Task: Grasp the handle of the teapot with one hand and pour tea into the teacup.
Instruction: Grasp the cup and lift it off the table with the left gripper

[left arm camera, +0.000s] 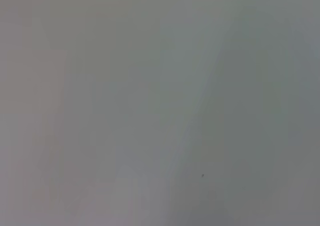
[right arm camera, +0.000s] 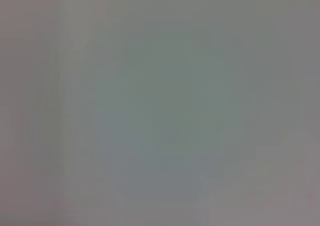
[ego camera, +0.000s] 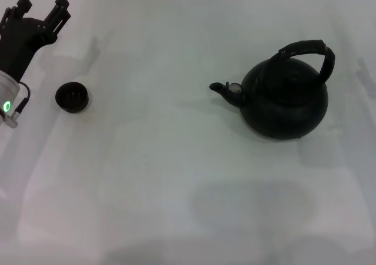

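The matte-black teapot stands on the white table at the right of the head view, its spout with a silvery ring pointing left. Its black ribbed bail handle arches over the top. The tiny black teacup sits far to the left, well apart from the pot. My left gripper is at the top left, beyond and left of the cup, fingers spread open and empty. My right gripper is out of view. Both wrist views show only blank grey surface.
The white table stretches between cup and teapot and toward the front edge. The left arm's silver wrist with a green light sits at the left border next to the cup.
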Action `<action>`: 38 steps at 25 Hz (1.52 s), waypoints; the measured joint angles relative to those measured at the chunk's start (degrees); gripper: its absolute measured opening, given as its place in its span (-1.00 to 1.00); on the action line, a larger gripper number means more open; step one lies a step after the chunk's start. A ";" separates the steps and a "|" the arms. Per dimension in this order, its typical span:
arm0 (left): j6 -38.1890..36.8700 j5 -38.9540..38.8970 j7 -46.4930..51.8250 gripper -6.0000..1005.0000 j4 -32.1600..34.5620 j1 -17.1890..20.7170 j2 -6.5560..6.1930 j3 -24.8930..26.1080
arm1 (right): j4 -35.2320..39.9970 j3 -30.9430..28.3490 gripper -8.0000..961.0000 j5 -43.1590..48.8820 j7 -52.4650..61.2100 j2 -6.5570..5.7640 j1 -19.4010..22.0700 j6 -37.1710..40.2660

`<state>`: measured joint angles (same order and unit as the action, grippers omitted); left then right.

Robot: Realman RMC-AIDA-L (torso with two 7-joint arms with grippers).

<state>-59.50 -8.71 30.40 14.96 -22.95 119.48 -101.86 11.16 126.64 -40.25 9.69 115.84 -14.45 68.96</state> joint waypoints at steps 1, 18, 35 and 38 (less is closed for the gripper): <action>0.00 0.00 0.01 0.72 -0.12 -0.05 0.00 0.00 | 0.00 0.00 0.82 0.00 -0.02 0.00 -0.02 -0.01; 0.29 0.15 0.53 0.72 0.25 -0.79 -0.20 0.29 | 0.00 -0.08 0.82 0.00 -0.16 0.00 -0.29 -0.77; 19.18 32.04 39.55 0.72 0.79 -15.02 -9.74 0.05 | 0.00 -0.09 0.81 0.00 -0.28 -0.19 -0.50 -1.55; 20.55 42.52 49.22 0.72 2.83 -16.14 -11.82 0.35 | -0.07 -0.09 0.81 0.00 -0.29 -0.18 -0.49 -1.74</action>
<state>-38.95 33.81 79.62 17.79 -39.09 107.66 -101.51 11.09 126.55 -40.25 9.40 115.66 -14.94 67.22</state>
